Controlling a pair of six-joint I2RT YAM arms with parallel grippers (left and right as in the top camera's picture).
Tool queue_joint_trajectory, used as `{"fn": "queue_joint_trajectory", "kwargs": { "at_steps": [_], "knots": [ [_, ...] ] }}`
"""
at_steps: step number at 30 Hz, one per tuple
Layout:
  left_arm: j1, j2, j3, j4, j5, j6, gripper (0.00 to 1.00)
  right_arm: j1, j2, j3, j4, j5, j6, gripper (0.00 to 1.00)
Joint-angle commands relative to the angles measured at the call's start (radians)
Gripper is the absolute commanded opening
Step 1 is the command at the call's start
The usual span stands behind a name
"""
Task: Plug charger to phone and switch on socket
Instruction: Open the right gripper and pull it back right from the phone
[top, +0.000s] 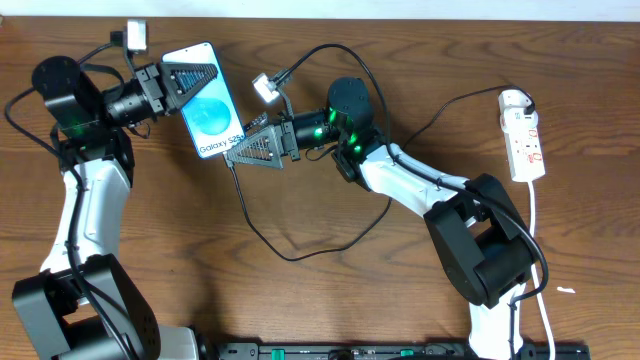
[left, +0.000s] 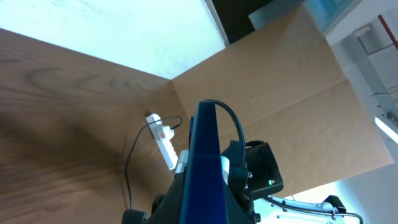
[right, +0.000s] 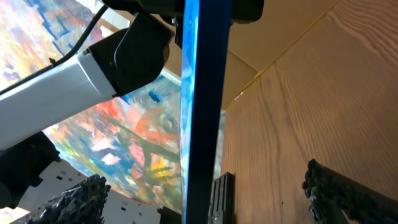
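Observation:
My left gripper (top: 178, 78) is shut on the top end of the phone (top: 208, 108) and holds it tilted above the table, blue screen up. The phone shows edge-on in the left wrist view (left: 205, 162) and the right wrist view (right: 205, 93). My right gripper (top: 245, 148) is open, its fingers (right: 211, 199) spread either side of the phone's lower end. The black charger cable (top: 262, 238) meets that lower end, where a small black plug piece (right: 221, 198) lies against the phone. I cannot tell whether it is seated. The socket strip (top: 522, 135) lies at the far right.
The charger cable loops across the middle of the table and runs up to the black plug in the strip's top end. The strip's white cord (top: 535, 250) runs down the right edge. The strip and cable also show in the left wrist view (left: 163, 140).

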Motion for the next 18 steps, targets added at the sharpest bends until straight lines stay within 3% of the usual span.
{"fn": "queue_joint_trajectory", "kwargs": {
  "at_steps": [1,10,18],
  "knots": [
    [0.021,-0.02,0.008,0.008,0.005,0.01,0.07,-0.002,0.006,0.014,0.002,-0.013,-0.014,0.99],
    [0.071,-0.02,0.008,0.0,0.019,0.008,0.08,-0.016,0.006,0.014,-0.026,-0.015,-0.056,0.99],
    [0.071,-0.02,0.008,0.0,0.018,0.005,0.07,-0.053,0.006,0.014,-0.278,0.051,-0.179,0.99]
  ]
}}
